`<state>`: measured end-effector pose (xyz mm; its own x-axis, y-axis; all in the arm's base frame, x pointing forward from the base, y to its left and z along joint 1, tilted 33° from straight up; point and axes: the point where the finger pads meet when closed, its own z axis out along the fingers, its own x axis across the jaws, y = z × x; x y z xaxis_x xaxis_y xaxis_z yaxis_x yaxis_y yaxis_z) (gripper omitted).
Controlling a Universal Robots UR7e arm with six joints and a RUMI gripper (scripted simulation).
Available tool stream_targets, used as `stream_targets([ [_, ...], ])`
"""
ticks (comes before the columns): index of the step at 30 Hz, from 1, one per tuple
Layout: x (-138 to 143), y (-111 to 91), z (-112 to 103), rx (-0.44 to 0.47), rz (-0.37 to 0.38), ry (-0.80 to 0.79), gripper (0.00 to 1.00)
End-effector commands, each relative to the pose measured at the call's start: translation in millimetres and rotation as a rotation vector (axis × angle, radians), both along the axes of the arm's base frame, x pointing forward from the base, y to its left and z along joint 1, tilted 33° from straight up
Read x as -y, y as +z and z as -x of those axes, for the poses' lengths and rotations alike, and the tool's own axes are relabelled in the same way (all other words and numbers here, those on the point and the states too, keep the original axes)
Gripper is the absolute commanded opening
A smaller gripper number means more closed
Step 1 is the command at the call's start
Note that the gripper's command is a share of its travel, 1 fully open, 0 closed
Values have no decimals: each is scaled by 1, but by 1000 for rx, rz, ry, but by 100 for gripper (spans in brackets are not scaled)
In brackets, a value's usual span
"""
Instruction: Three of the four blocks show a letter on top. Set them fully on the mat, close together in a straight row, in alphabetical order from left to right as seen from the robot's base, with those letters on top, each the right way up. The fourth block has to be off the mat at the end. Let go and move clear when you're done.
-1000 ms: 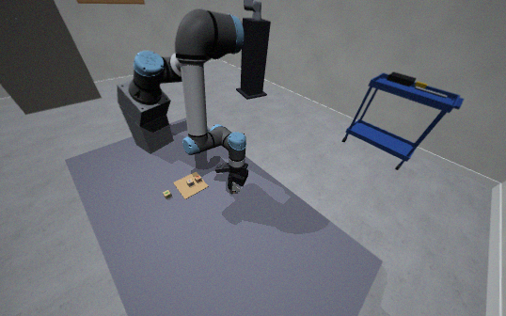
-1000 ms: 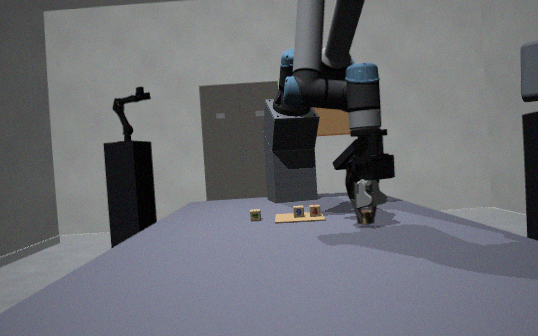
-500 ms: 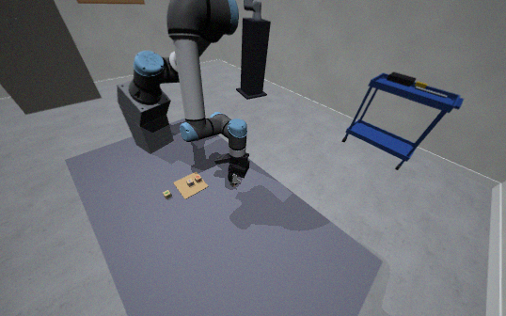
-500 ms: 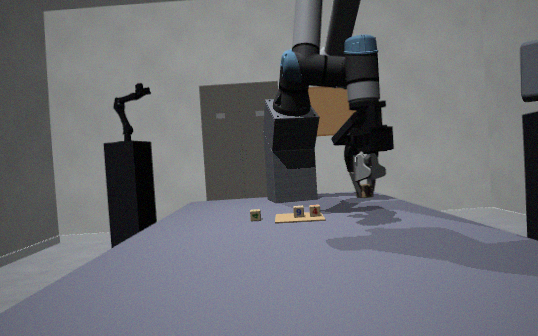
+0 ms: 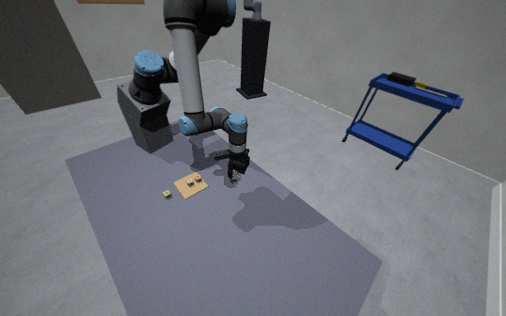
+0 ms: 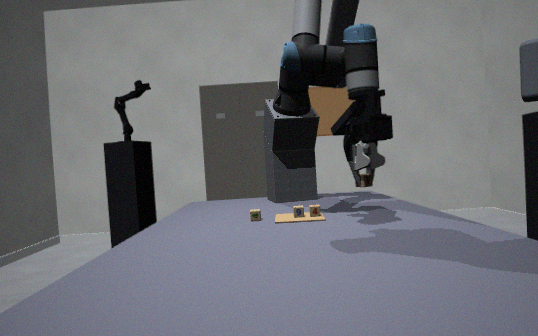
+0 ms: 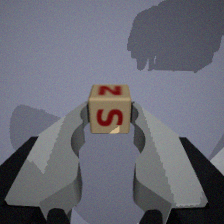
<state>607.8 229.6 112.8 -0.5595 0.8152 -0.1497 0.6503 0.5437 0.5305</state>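
Note:
My gripper (image 5: 234, 177) (image 6: 364, 176) (image 7: 110, 103) is shut on a wooden block (image 7: 110, 120) with a red S on the face toward the wrist camera and a red Z-like mark on the adjoining face. It holds the block above the table, beside the mat. The tan mat (image 5: 188, 192) (image 6: 285, 219) bears two blocks close together. One block (image 5: 190, 182) (image 6: 298, 211) shows a blue 9 on its side; the other block (image 5: 198, 178) (image 6: 314, 210) shows a red 4 on its side. Their top letters are too small to read. A block with green marks (image 5: 166, 194) (image 6: 255, 215) lies off the mat.
The blue-grey table surface (image 5: 184, 244) (image 6: 251, 280) carries the mat and the loose block. The robot's base pedestal (image 5: 149, 129) (image 6: 293, 175) stands at its far end. A blue cart (image 5: 382, 136) stands well away.

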Motion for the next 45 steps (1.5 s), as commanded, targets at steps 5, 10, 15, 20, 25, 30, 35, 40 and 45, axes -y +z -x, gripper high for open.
stream_targets([
  [5,2,0,1,-2,-3,-6,9],
  [10,9,-4,3,-13,-26,-45,9],
  [15,26,-15,7,-41,-82,-142,9],
  [20,40,-24,11,-65,-129,-225,9],
  [25,54,-32,15,-87,-176,-305,9],
  [30,67,-40,20,-110,-225,-390,9],
  [35,75,-45,24,-123,-254,-441,9],
  [40,91,-55,31,-151,-319,-551,9],
  [45,102,-62,37,-173,-368,-636,9],
])
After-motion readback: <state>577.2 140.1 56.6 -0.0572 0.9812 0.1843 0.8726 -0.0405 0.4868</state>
